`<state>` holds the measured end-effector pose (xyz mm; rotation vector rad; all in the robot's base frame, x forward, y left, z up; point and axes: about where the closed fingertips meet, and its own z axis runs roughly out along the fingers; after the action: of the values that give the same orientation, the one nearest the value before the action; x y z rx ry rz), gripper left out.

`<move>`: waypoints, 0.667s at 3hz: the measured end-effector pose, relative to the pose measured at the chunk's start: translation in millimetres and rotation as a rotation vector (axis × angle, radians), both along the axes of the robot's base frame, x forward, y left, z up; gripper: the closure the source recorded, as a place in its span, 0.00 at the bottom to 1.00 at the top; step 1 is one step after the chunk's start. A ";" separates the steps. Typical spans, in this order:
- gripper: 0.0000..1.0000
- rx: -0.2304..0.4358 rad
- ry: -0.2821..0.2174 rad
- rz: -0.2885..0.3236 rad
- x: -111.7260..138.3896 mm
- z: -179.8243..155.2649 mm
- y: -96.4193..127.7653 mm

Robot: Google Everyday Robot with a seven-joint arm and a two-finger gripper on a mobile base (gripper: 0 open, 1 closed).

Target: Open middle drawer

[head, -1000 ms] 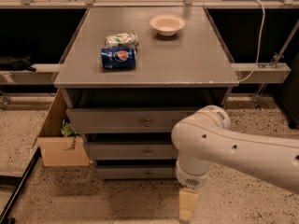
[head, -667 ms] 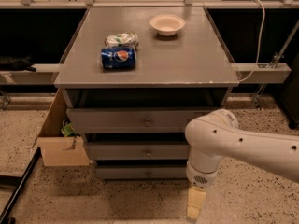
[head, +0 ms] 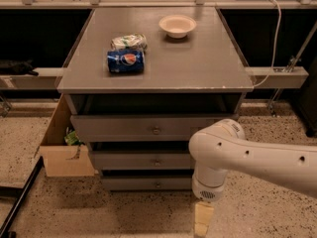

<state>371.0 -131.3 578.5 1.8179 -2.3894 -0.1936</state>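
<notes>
Change over the last second: small. The arm swung a little to the right, then came back left. The pincer is at about the same height as a second ago, low near the floor, in front of the right end of the bottom drawer. Can't tell if the pincer is open or closed. It isn't holding anything.

No drawer has moved. The middle drawer sits between the top drawer and the bottom one, under the counter, and looks closed. Its knob is untouched, up and left of the pincer and well apart from it.

My read is that this is still the approach phase with no contact yet, so task progress is effectively zero. The pincer is below the knob line and off to the right, so it needs to go up and left before any grab. The big elbow joint covers the right ends of the middle and bottom drawers.

Labels:
- The blue can lying on its side on the counter has the Pepsi logo.
- The crumpled can touching it from behind has white and green print that isn't readable.
- The bowl is plain.
- The cardboard box on the floor at the left has no legible marking.
</notes>
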 end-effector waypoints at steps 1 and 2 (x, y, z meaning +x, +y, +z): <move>0.00 0.028 -0.099 0.098 -22.2 12.6 12.7; 0.00 0.096 -0.278 0.102 -15.4 39.0 22.6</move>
<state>355.6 -108.6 617.5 2.1309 -2.4940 -0.0475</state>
